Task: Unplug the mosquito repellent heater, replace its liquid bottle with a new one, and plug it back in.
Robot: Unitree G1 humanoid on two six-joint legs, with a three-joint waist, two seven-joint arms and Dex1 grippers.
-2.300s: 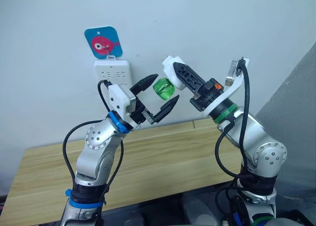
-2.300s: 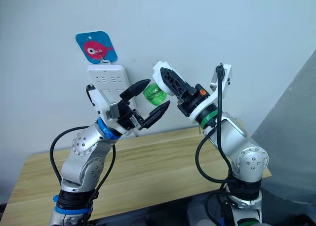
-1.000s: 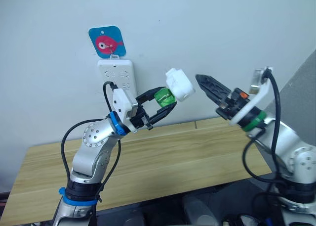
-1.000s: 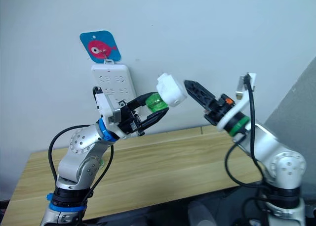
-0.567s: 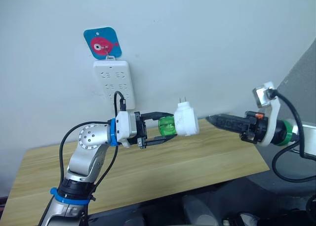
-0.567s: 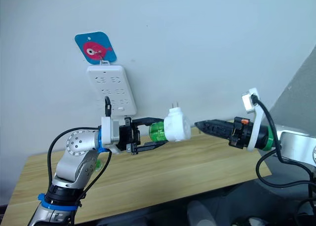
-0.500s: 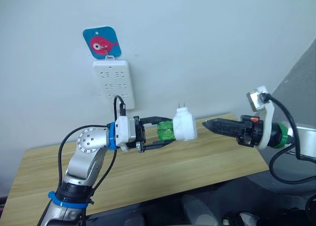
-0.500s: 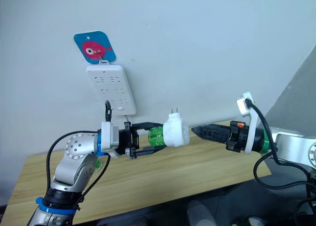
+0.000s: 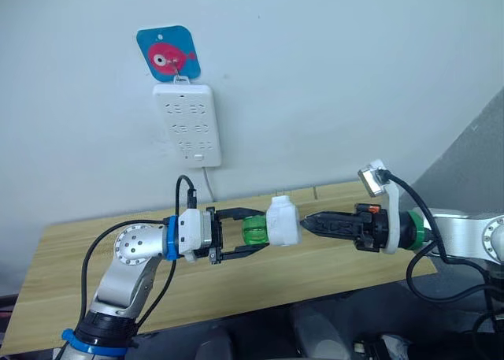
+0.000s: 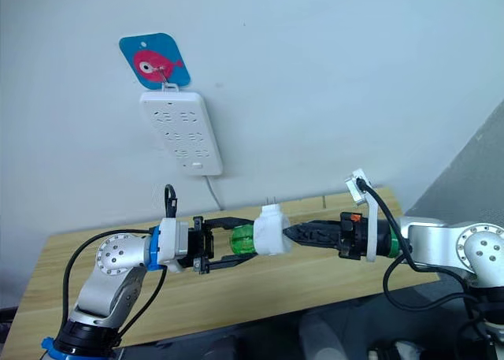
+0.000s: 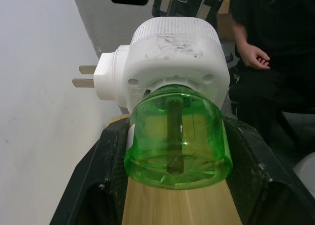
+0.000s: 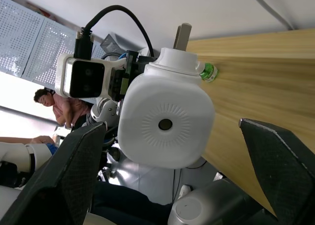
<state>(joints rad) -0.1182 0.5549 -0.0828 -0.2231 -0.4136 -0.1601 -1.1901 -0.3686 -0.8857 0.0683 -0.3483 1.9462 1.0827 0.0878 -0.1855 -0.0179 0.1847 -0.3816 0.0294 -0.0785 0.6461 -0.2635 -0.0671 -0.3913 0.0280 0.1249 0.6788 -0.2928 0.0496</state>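
The white mosquito repellent heater [image 9: 283,220] hangs sideways over the table, prongs [image 11: 83,76] pointing up toward the wall. Its liquid bottle [image 11: 178,136], bright green with a dark wick inside, sits screwed into the heater's base. My left gripper [image 9: 252,231] is shut on the bottle, one black finger [image 11: 106,185] on each side. My right gripper [image 9: 309,223] is open and level with the heater's round vent hole [image 12: 165,123]. Its fingers [image 12: 74,180] stand wide apart, with their tips close to the heater's top end. Whether they touch it I cannot tell.
A white power strip [image 9: 187,124] hangs on the wall under a blue fish tag [image 9: 168,53], its cord running down behind the wooden table [image 9: 71,250]. A small green object [image 12: 209,71] lies on the table beyond the heater. A person in black [image 11: 275,52] sits nearby.
My left gripper has lowered the bottle and heater a little toward the table. My right gripper has closed the gap to the heater's top end and stays open.
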